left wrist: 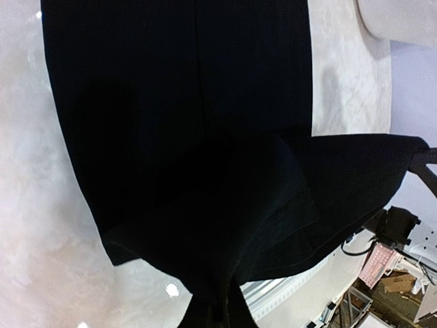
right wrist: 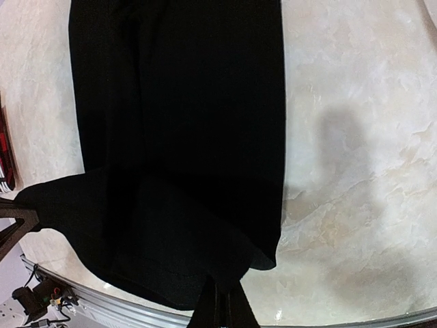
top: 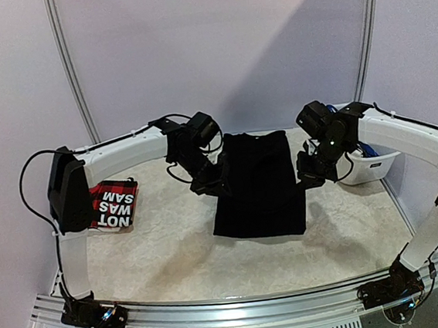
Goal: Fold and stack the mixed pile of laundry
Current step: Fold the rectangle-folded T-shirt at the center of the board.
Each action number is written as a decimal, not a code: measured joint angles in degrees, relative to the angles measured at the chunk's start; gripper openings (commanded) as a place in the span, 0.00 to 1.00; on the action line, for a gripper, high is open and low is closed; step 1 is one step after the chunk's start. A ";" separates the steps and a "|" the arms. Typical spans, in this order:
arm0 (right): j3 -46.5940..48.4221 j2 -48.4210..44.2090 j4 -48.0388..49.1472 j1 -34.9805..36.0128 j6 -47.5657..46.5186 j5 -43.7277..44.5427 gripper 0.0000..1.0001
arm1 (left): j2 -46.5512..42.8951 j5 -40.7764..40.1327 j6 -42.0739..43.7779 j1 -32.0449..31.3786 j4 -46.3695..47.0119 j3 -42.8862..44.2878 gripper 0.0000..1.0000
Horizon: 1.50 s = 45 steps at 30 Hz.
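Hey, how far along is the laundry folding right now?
Done: the red-black plaid garment looks folded, on the left. In hand: the left tool and right tool pinch the black garment at its sides, mid-fold. Left: finishing it, the blue cloth in the white basket, stacking.

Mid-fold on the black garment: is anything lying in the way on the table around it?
Nothing visible. The black garment is pinched by the left gripper and right gripper; the red-black plaid garment lies off to its left and the white basket off to its right, both apart from it.
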 measured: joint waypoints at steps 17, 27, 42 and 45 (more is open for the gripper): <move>10.16 14.88 0.50 -4.33 -5.64 -5.07 0.00 | 7.80 1.07 1.14 7.02 0.20 8.41 0.00; 12.57 18.25 0.46 -7.28 -6.08 -5.55 0.00 | 14.14 4.59 1.77 7.32 1.09 12.41 0.00; 17.27 25.77 1.20 -10.36 -7.45 -8.11 0.02 | 19.21 6.51 -1.03 10.29 3.15 14.64 0.01; 19.19 27.80 1.25 -11.45 -7.96 -8.81 0.03 | 20.37 6.91 -2.34 10.86 3.91 14.80 0.02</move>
